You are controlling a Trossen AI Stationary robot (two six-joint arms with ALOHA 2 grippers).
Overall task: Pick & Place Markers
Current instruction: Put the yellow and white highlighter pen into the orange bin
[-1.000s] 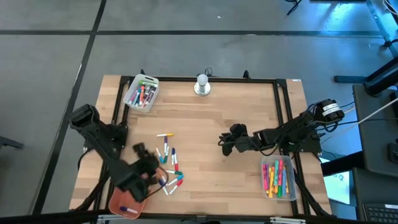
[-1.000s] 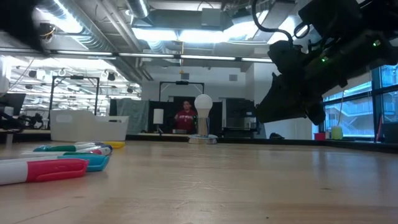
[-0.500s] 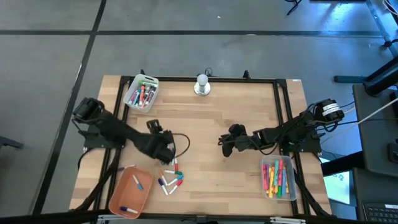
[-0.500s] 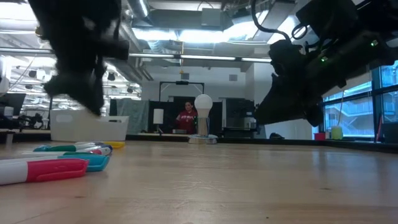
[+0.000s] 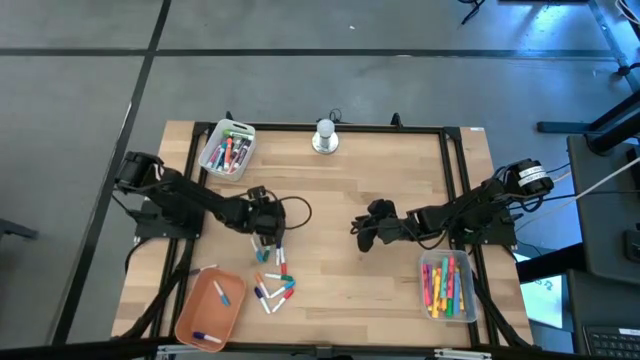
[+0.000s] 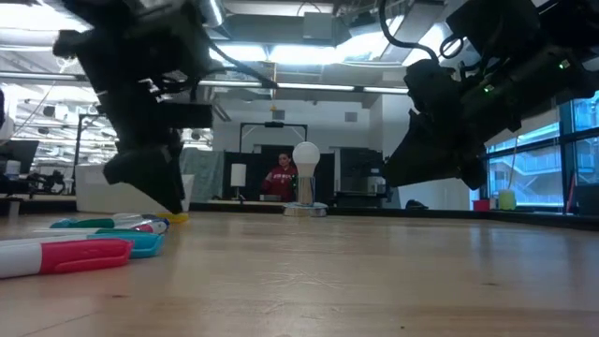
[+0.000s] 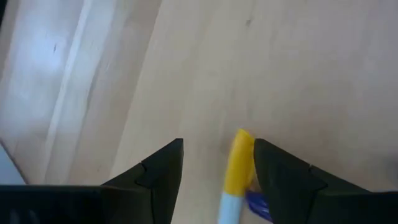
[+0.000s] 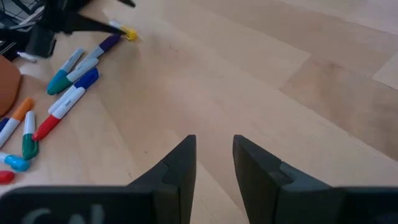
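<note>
Left end effector (image 7: pixel 214 180) spread over yellow-capped marker (image 7: pixel 235 168) on surface (image 5: pixel 350 200). Probably light, stiff, smooth; best pinched mid-barrel. Right end effector (image 8: pixel 214 162) half-spread, empty.

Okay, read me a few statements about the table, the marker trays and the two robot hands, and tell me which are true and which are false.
1. The left hand is open, over a yellow-capped marker on the table. True.
2. The right hand is carrying a marker. False: nothing shows between its fingers, and it hangs above bare wood.
3. The orange tray at the table's near left corner holds markers. True: a couple lie in it.
4. All markers have been sorted into trays. False: a loose cluster of markers lies on the wood by the left hand.
5. The clear tray near the right arm is empty. False: it holds many coloured markers.
</note>
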